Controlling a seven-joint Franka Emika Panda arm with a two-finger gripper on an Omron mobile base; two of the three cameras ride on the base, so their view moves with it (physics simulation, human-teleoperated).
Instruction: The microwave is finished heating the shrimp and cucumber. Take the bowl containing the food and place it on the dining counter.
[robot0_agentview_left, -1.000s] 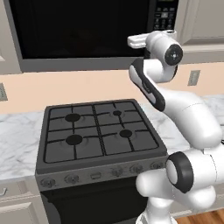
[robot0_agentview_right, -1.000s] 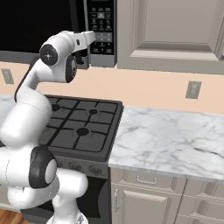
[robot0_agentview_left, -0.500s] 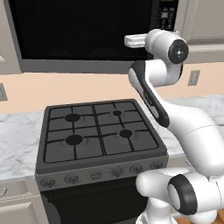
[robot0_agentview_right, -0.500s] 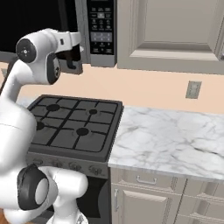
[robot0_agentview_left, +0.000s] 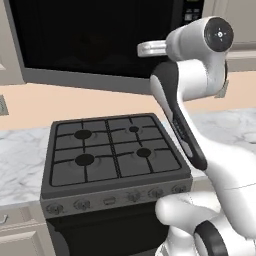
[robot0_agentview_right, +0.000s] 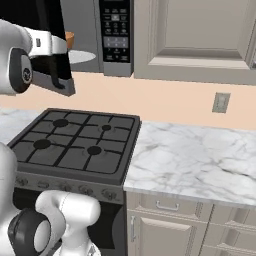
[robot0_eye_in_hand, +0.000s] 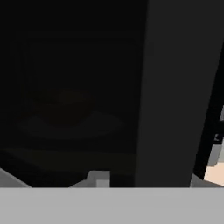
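bowl mostly hidden behind microwave door | bowl contents hidden | microwave interior too dark | pincer state unclear

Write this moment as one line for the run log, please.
stage: pulling microwave door open | door: open | bowl: inside, on turntable | gripper: state cannot tell | stove: bare

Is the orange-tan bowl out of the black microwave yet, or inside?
Inside: the orange-tan bowl sits on the turntable plate within the black microwave, door swung open.

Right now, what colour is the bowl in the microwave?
Orange-tan; the bowl shows best in the right base view.
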